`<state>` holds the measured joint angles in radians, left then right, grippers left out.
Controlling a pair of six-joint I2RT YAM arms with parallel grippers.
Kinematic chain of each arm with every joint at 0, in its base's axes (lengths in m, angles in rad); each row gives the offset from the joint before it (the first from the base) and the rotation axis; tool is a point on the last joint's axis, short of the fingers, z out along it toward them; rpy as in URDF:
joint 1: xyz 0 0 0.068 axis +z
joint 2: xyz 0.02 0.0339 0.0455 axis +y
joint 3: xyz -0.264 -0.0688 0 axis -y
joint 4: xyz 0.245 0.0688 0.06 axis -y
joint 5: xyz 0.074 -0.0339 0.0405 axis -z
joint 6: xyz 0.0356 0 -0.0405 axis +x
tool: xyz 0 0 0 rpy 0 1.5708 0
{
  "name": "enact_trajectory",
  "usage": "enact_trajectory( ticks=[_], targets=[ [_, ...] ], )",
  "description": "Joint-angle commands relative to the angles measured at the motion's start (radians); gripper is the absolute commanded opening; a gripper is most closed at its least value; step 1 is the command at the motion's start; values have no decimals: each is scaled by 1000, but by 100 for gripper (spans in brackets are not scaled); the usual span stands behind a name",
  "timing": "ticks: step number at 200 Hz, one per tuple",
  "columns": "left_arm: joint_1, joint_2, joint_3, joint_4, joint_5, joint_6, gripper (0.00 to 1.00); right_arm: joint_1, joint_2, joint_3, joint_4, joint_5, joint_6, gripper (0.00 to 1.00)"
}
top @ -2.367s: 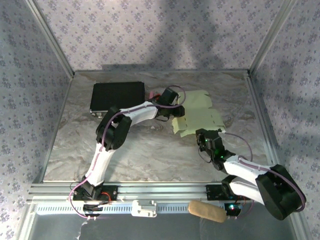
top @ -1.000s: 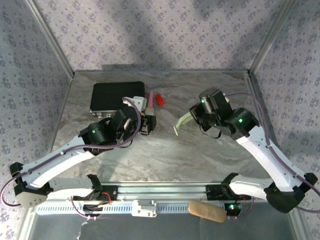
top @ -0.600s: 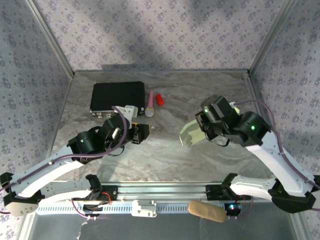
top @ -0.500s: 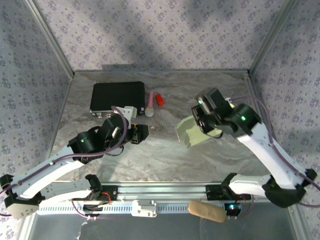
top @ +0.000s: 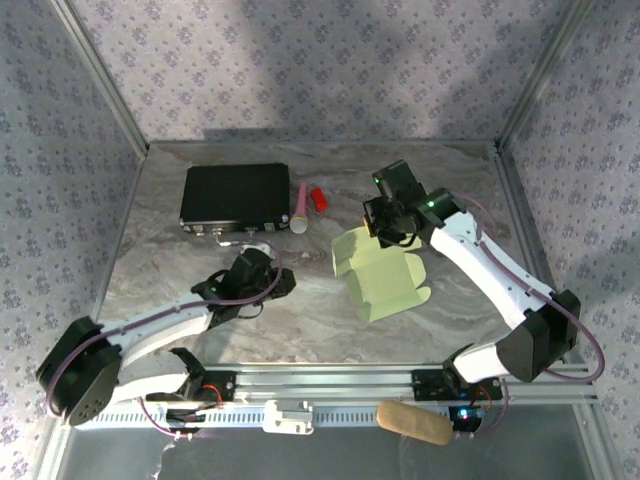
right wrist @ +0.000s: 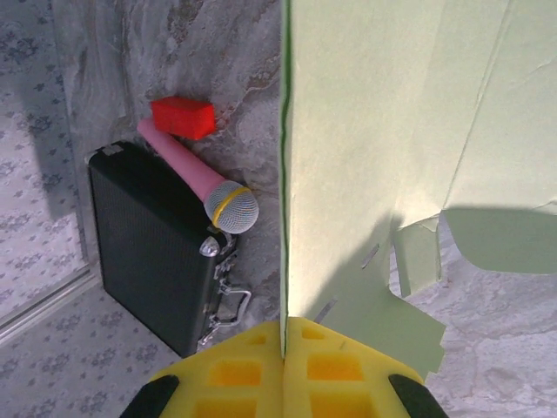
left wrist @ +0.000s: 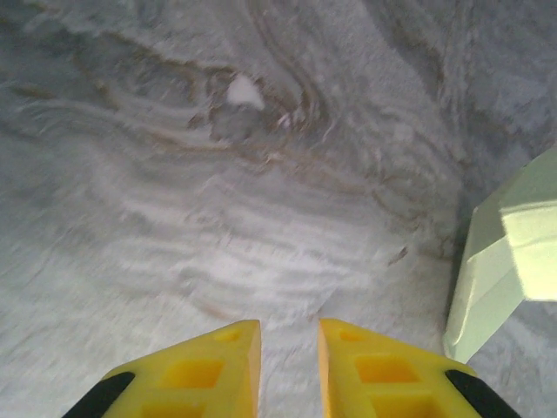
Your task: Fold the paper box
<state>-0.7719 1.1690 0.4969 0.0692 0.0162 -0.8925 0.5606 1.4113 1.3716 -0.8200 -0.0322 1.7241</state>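
- Top external: box [top: 385, 280] lies centre-right, with its far edge lifted.
- Right gripper [right wrist: 284, 344]: clenched on that edge.
- Left gripper [left wrist: 287, 348]: narrowly parted, empty, left of box.
- Advice: right grips firmly while left presses a crease.

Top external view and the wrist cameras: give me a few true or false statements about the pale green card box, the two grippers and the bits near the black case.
1. The right gripper is clamped on an edge of the pale green thin-card paper box. True.
2. The left gripper also grips the paper box. False: its fingers hold nothing, with a narrow gap between them, over the bare marble table; the box lies off to one side.
3. The pink microphone lies beside the black rectangular case. True.
4. The small red block sits on top of the black case. False: it rests on the table next to the microphone.
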Motion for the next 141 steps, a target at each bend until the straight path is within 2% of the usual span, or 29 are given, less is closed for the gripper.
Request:
enact_trajectory(
  ticks=[1, 16, 30, 47, 83, 112, 141],
  targets=[
    [8, 68, 40, 254, 29, -17, 25, -26, -21, -72, 128, -57, -66, 0],
    [8, 93, 68, 225, 28, -11, 26, -50, -29, -139, 213, -87, -135, 0],
    [8, 81, 71, 204, 13, -8, 26, -69, -39, -234, 363, -132, -172, 0],
    [4, 40, 77, 166, -1, 0, 30, -78, -44, -280, 425, -154, -190, 0],
    [-26, -33, 217, 3, -1, 67, 37, -73, -33, -284, 408, -167, -199, 0],
    [-45, 69, 415, -174, 94, 130, 41, -57, -28, -274, 402, -169, -184, 0],
    [-59, 144, 492, -212, 107, 138, 48, -41, -47, -267, 396, -161, -172, 0]
  ],
)
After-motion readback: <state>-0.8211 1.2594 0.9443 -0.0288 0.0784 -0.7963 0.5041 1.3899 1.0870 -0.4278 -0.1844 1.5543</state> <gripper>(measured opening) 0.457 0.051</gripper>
